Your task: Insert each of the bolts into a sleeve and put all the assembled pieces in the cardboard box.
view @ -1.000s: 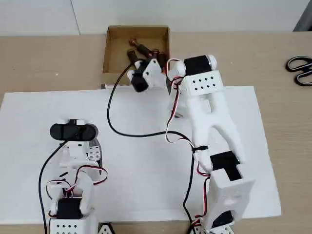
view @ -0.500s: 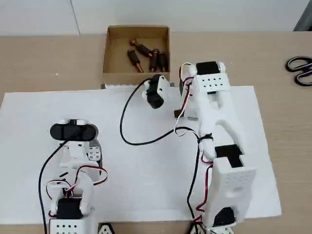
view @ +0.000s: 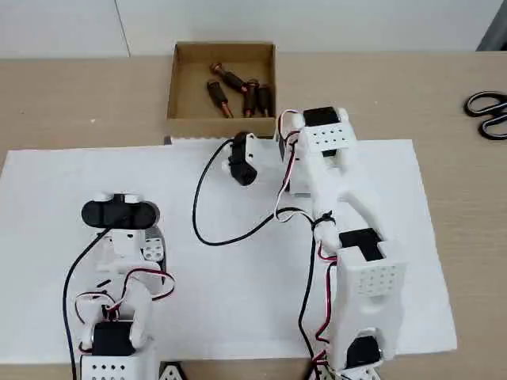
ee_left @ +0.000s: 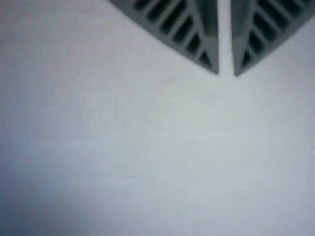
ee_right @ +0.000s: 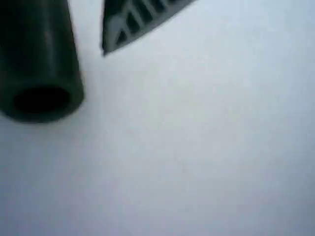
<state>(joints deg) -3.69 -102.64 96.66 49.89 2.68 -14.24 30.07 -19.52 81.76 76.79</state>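
The cardboard box (view: 181, 87) stands at the far edge of the table. Several brown and dark assembled pieces (view: 242, 85) lie in its right half. My right gripper (view: 242, 158) hangs over the white paper just in front of the box's near wall. In the right wrist view a dark hollow tube end (ee_right: 42, 93) sits close to the lens above the paper; whether it is held I cannot tell. My left arm (view: 119, 237) is folded at the near left. Its gripper (ee_left: 226, 73) is shut and empty, just above the paper.
A white paper sheet (view: 222, 269) covers most of the table in front of the box. Black-handled scissors (view: 489, 112) lie at the far right edge. A black cable (view: 207, 229) loops over the paper between the arms.
My right arm has drawn back from over the box toward the near side, uncovering the pieces inside. The left arm has kept still.
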